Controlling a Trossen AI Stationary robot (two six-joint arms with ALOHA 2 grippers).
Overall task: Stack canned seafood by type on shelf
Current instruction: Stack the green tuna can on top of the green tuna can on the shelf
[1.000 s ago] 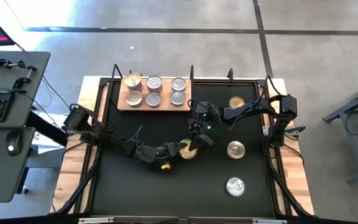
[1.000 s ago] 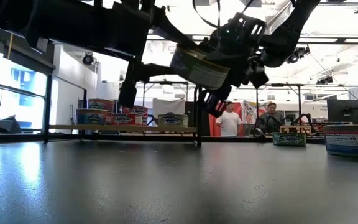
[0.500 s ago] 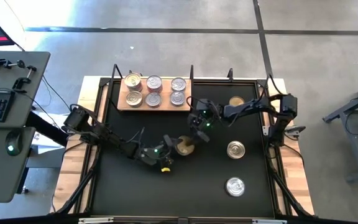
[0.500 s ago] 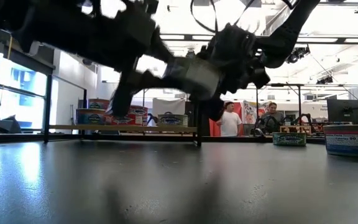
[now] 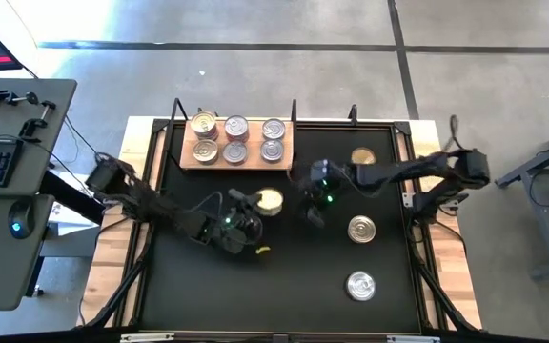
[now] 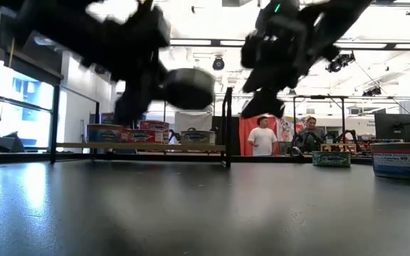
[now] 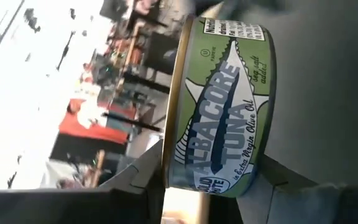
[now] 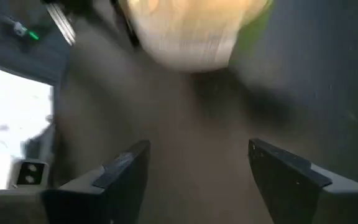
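A green albacore tuna can [image 7: 222,106] with a gold lid [image 5: 269,201] is in my left gripper [image 5: 258,204], above the table's middle and a little short of the shelf. The shelf [image 5: 254,163] is a light wooden board at the far left. It carries several cans in two rows [image 5: 236,138], also visible in the low view [image 6: 137,134]. My right gripper [image 5: 312,213] hangs open to the right of the held can, nothing between its fingers [image 8: 123,171]; the can shows blurred beyond them [image 8: 191,31]. My left gripper pinches the tuna can between its two fingers, one on the gold lid side [image 7: 168,163] and one on the bottom side [image 7: 267,155], across the can's height. The fingers come nearly level from the table's left. The can is lifted clear of the table and held roughly level, lid up.
Three loose cans stand on the black table at the right: a gold one [image 5: 362,156], a silver one [image 5: 361,229] and another silver one [image 5: 360,285] nearer the front. Two people stand in the room behind [image 6: 263,139].
My right gripper has let go of the tuna can, opened, and drawn back up and toward the table's right. My left gripper has rolled its wrist and carried the can toward the far edge and the shelf, turning the can about; the can stays clear of the table.
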